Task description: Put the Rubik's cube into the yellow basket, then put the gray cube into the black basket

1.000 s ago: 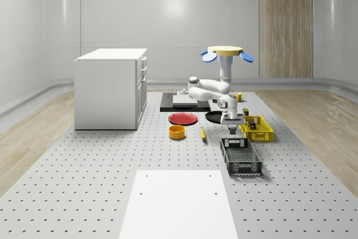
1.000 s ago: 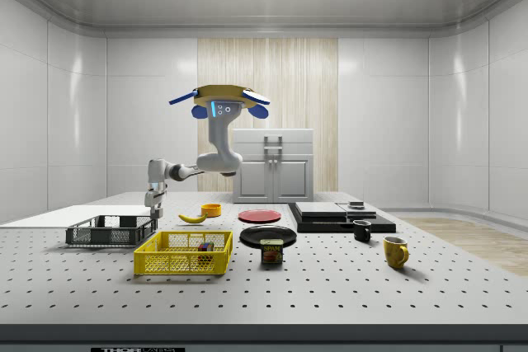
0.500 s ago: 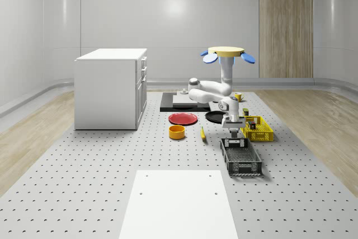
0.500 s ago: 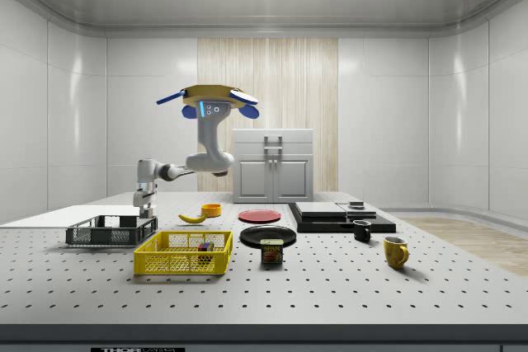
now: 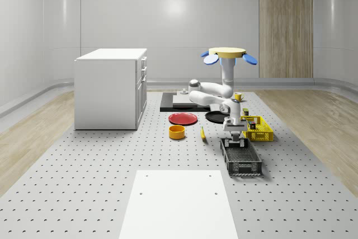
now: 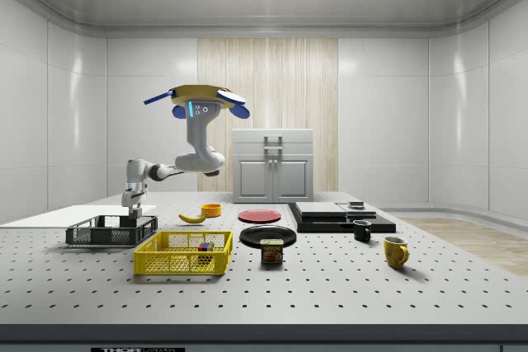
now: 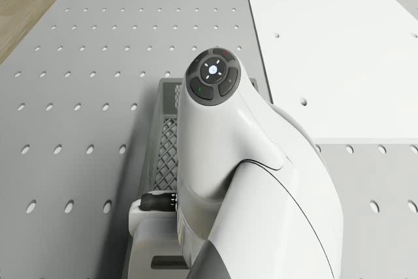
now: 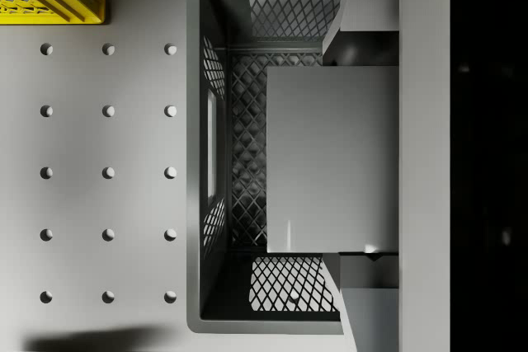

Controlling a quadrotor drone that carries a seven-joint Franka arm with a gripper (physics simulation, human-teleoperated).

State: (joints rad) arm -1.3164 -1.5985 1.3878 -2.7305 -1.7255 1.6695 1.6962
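Whole-scene view: the drone (image 5: 226,54) hovers above the table (image 5: 84,183) behind the two baskets; its arm reaches forward and down, so that the gripper (image 5: 234,140) hangs over the far end of the black basket (image 5: 241,159). The yellow basket (image 5: 258,129) stands just beside it, toward this view's right.

Side view: the gripper (image 6: 132,213) hangs just above the black basket's (image 6: 111,232) rim, toward its right-hand end in this view. The Rubik's cube (image 6: 204,248) already lies inside the yellow basket (image 6: 182,255).

Drone view: the arm's wrist (image 7: 212,135) sits directly above the black basket (image 7: 171,132), covering most of it.

Wrist view: the gray cube (image 8: 332,159) is clamped between the two fingers (image 8: 363,18), held over the mesh floor of the black basket (image 8: 194,162).

Step in hand: placing the gray cube; the first half of the task appears done.

How to do it well: lower the cube below the rim before releasing, so it does not bounce.

Edges: the cube sits off-centre along the basket's length; a nudge toward the middle would likely be safer.

Open room: bare table lies beside the basket, and there is free space above for withdrawal.
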